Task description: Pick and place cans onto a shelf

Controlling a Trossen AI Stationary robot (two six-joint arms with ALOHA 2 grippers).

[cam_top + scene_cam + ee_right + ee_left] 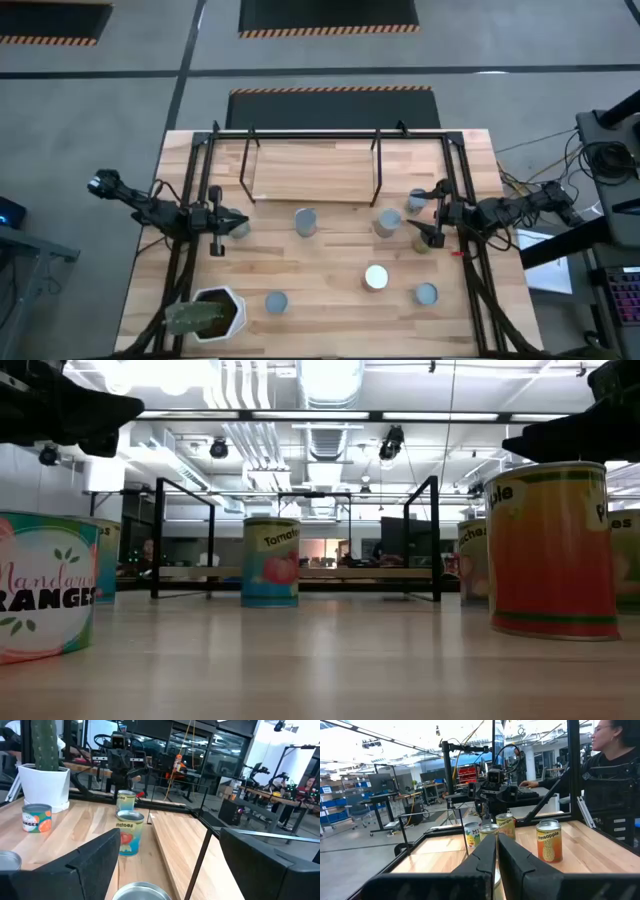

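Observation:
The light-wood shelf (312, 172) stands on black rod legs at the table's far middle, with nothing on it. Several cans stand on the table: a tomato can (306, 222) (129, 832), one (388, 224) just ahead of my right gripper, a pineapple can (375, 277) (549, 840), and a mandarin can (276, 302) (36, 817). My left gripper (236, 225) is shut, up off the table over a greenish can (244, 232). My right gripper (432, 215) is wide open, and a can top (142, 890) shows low between its fingers.
A white hexagonal pot with a cactus (210, 315) stands at the near left corner. A black frame (190, 200) runs along the table's sides and far edge. More cans stand at the right (418, 200) (426, 293). A person (612, 767) sits beyond the table's right side.

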